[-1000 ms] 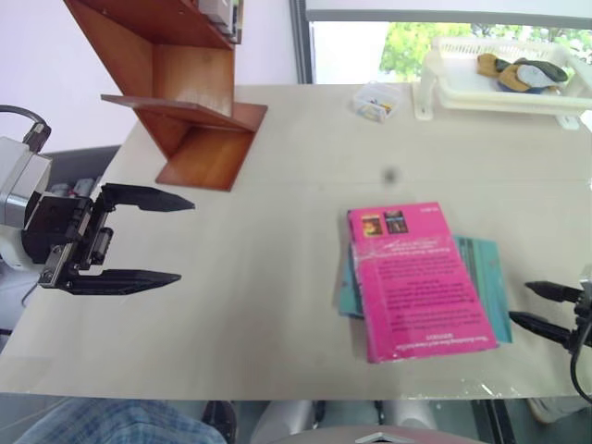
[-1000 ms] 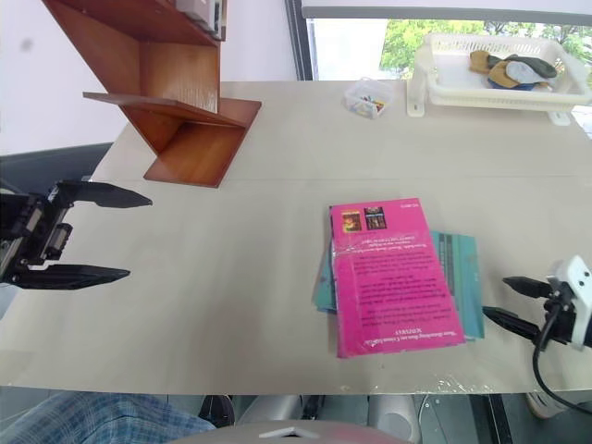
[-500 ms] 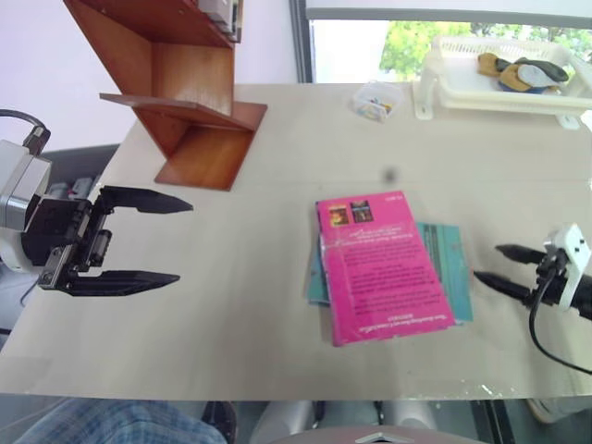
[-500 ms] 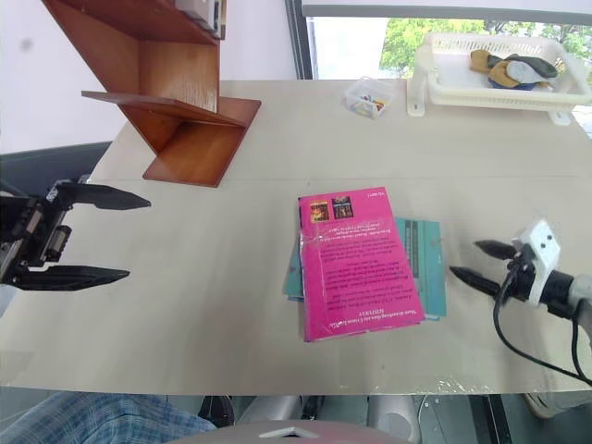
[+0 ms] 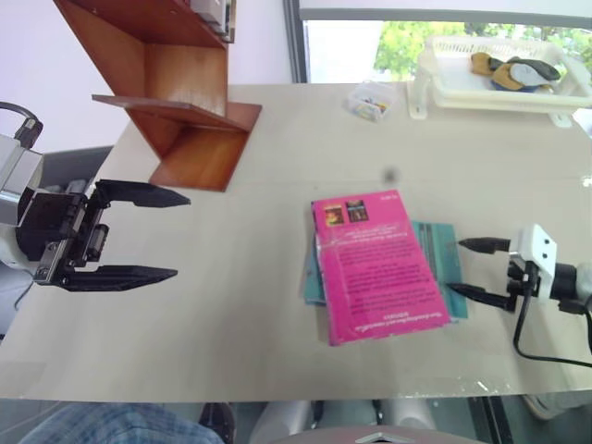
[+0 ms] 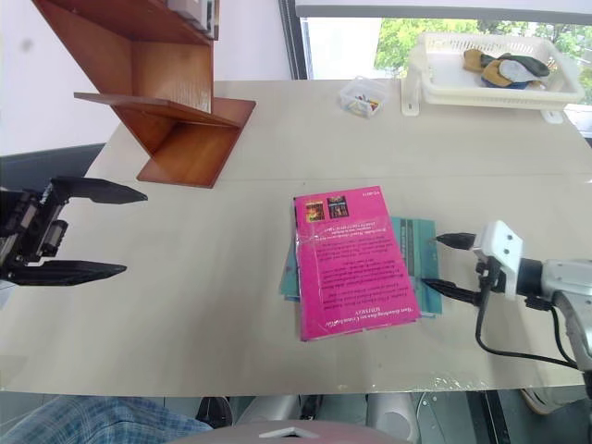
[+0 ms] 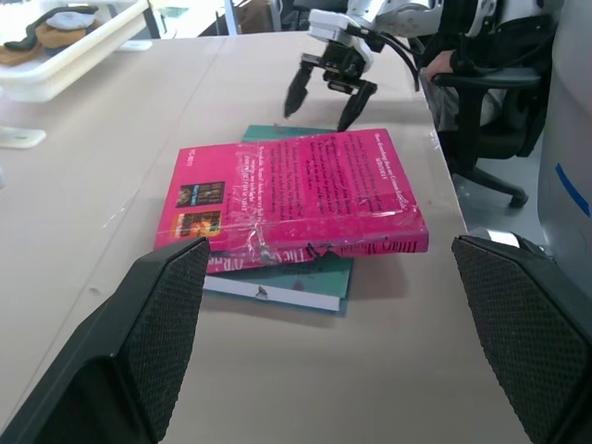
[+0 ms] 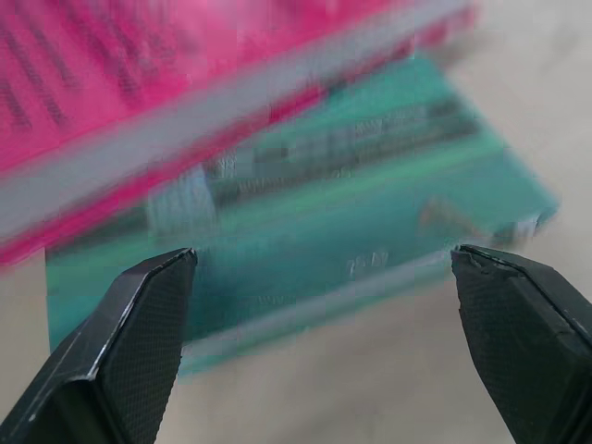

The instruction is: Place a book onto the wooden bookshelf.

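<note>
2 hands (image 5: 484, 269) parted and holding nothing. Right one level at the 3 o'clock edge of the stack, fingers wide on either side of the teal book's (image 5: 442, 256) margin, touching nothing clearly; probably lining up to pinch the book (image 5: 377, 266), the pink one lying flat atop the teal near mid-surface (image 5: 277, 305). Left hand (image 5: 139, 235) wide apart at 9 o'clock, well clear, likely waiting to receive. Wooden bookshelf (image 5: 180, 102) standing at 11 o'clock, its slanted boards vacant on this side.
</note>
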`<state>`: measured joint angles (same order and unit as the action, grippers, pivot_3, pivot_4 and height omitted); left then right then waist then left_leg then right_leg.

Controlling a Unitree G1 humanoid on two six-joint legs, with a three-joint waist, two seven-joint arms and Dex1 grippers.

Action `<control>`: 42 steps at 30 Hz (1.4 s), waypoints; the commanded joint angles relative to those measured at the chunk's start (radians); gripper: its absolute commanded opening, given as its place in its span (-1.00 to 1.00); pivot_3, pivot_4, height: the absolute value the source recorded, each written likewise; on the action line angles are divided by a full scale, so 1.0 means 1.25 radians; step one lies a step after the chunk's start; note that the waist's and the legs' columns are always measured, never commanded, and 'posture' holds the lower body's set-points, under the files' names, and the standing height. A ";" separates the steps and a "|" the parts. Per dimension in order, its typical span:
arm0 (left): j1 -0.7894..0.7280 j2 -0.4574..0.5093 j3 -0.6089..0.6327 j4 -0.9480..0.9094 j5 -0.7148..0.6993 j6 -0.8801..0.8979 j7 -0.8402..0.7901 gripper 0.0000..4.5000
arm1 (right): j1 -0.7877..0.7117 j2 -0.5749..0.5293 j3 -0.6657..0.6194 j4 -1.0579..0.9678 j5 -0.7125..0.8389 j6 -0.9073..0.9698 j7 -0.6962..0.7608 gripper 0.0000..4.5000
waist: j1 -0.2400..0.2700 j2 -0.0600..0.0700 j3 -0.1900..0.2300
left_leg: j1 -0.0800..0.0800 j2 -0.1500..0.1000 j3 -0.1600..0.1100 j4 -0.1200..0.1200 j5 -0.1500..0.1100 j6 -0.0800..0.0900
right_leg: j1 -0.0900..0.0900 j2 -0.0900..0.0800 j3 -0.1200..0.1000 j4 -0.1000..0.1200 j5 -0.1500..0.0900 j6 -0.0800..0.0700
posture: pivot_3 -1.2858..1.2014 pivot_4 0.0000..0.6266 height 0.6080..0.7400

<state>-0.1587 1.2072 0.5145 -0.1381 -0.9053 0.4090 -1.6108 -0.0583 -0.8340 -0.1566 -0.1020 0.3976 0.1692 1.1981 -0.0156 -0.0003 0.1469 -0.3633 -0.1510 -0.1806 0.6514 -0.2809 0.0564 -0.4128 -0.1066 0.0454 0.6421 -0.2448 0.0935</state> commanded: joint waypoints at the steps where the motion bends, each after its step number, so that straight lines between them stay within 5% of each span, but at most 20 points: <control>1: -0.004 0.018 0.043 -0.001 -0.001 0.006 -0.003 0.98 | -0.046 0.026 0.056 -0.024 -0.006 -0.017 0.009 1.00 | 0.002 0.000 0.000 | 0.000 0.001 0.000 0.000 0.000 -0.001 | 0.000 0.001 0.000 0.000 0.000 0.000 | 0.03 -0.52 1.00; 31: 0.020 -0.002 0.083 -0.034 0.020 0.052 0.005 0.98 | -0.318 0.189 0.230 0.210 -0.105 -0.128 0.032 1.00 | 0.001 0.000 0.001 | 0.000 0.003 0.000 0.000 -0.001 -0.002 | -0.002 0.003 -0.001 0.000 0.001 -0.002 | 0.03 -0.52 1.00; 42: 0.050 -0.091 -0.019 -0.019 0.074 0.096 0.143 0.98 | -0.226 0.033 0.089 0.191 -0.055 -0.120 0.051 1.00 | 0.008 0.000 0.001 | -0.001 0.003 0.000 0.000 -0.001 -0.002 | -0.002 0.003 -0.001 -0.001 0.001 -0.002 | 0.03 -0.52 1.00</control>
<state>-0.0807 1.1128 0.5067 -0.1572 -0.8075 0.5170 -1.4713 -0.3575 -0.7648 0.0138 0.1741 0.2917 0.0155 1.2505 -0.0052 0.0001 0.1481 -0.3640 -0.1479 -0.1800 0.6516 -0.2819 0.0535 -0.4152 -0.1034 0.0442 0.6417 -0.2436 0.0911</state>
